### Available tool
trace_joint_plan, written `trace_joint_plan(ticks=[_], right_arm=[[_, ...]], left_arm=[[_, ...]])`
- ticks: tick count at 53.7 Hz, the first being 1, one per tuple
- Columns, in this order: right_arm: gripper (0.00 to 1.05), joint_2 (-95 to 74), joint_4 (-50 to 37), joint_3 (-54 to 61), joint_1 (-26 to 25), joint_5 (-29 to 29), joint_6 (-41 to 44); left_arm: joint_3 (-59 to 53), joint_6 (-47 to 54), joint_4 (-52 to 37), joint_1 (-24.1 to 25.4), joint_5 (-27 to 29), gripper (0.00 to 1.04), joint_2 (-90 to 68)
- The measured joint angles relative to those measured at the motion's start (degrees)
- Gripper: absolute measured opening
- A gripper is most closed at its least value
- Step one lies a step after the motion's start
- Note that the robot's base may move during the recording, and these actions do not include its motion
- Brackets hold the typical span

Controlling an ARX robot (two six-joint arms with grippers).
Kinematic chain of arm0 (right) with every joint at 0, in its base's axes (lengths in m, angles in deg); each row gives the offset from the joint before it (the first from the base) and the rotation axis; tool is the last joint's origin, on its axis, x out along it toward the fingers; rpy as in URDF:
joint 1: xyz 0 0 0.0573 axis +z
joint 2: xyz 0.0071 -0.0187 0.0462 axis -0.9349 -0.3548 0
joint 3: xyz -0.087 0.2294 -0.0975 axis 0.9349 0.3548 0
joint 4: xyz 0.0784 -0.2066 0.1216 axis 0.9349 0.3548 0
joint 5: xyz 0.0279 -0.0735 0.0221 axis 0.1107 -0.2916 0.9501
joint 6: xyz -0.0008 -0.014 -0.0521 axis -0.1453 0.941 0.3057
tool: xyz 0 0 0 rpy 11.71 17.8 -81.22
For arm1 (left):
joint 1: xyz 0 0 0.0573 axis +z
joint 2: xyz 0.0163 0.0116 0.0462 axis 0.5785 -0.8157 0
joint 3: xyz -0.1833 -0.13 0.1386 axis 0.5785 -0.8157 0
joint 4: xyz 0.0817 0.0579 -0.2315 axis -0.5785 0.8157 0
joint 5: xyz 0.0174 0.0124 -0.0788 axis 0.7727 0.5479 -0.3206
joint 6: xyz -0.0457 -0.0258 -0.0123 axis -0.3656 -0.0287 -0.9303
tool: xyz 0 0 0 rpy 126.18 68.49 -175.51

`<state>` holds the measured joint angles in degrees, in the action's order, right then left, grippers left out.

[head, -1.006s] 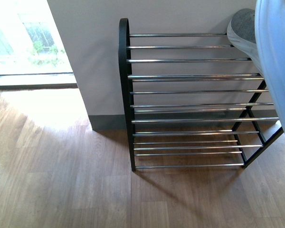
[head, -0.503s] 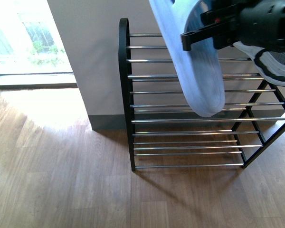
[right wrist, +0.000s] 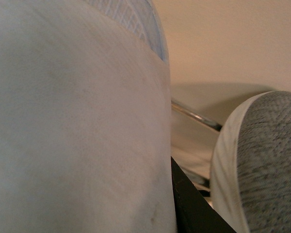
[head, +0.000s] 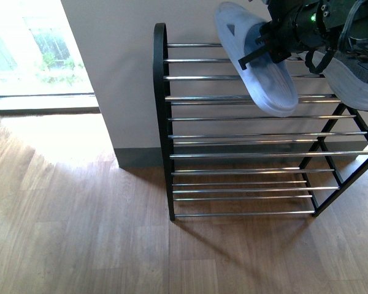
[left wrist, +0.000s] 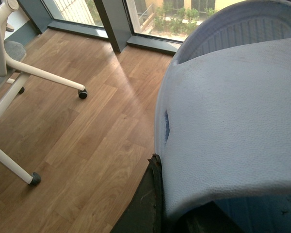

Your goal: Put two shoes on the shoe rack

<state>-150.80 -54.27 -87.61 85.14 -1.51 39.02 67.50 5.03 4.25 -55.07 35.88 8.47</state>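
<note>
Wood floor, pale wall behind. The shoe rack (head: 172,122) stands against that wall, and a pale blue slide (head: 257,61) now lies tilted over its top rods, lower and flatter than half a second ago, when it hung nearly upright. The right gripper (head: 264,46) is clamped on the slide. Just beside it on the top tier sits a grey sneaker (head: 356,79), unmoved.
</note>
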Motion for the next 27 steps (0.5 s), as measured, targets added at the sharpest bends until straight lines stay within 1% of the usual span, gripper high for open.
trace_joint_plan(ticks=[8,14,19,27], right_arm=[[0.01,-3.3,2.9,-5.7,-1.4,-3.3,5.5],[0.01,-5.1,3.9,-8.5,-2.8,-7.4,10.9],[0.01,-5.6,5.0,-8.9,-3.6,-7.9,12.1],[0.01,-6.2,4.5,-9.5,-4.0,-9.8,14.1]], left_arm=[[0.0,0.0,0.0,0.0,0.0,0.02,0.0],[0.0,0.0,0.0,0.0,0.0,0.02,0.0],[0.0,0.0,0.0,0.0,0.0,0.02,0.0],[0.0,0.0,0.0,0.0,0.0,0.02,0.0]])
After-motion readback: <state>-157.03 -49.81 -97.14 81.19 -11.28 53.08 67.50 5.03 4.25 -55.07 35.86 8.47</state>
